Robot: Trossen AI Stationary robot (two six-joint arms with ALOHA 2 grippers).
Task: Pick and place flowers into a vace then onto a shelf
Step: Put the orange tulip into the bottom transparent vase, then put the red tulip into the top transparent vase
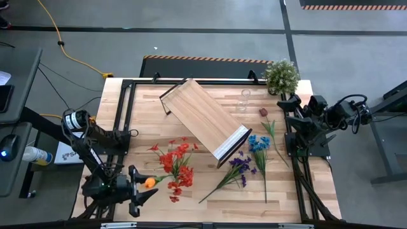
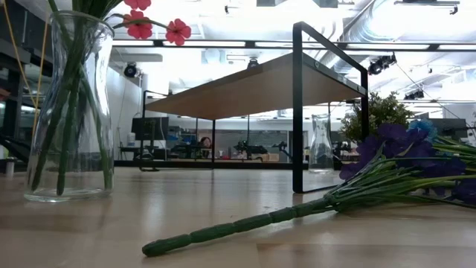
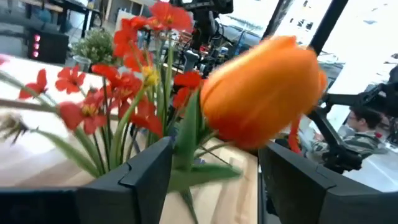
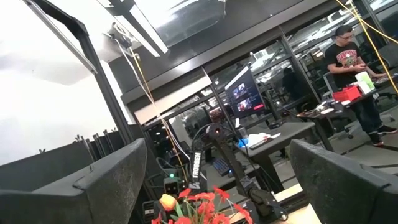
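Observation:
My left gripper (image 1: 145, 184) hovers at the table's near left, pointing level toward a glass vase (image 2: 67, 112) of red flowers (image 1: 177, 166), and is part open around an orange tulip (image 3: 261, 93). The red flowers' stalks stand in the vase. Purple flowers (image 1: 238, 166) and blue flowers (image 1: 259, 145) lie flat on the table right of the middle. A dark maroon bloom (image 1: 262, 112) lies farther back. The shelf (image 1: 203, 117) stands on its dark frame at the middle. My right gripper (image 1: 291, 111) is open and raised at the right edge, holding nothing. My left gripper does not grip the orange tulip, whose stalk and leaves (image 3: 186, 155) pass between the two fingers (image 3: 149, 174). The fingers come level from the table's left. The bloom is between the fingertips, clear of the table.
A second, empty glass vase (image 1: 245, 100) stands behind the shelf's right end. A bushy potted plant (image 1: 281, 75) sits at the far right corner. The purple flowers' long stalk (image 2: 245, 223) lies across the near table. A person (image 4: 351, 68) stands in the room beyond.

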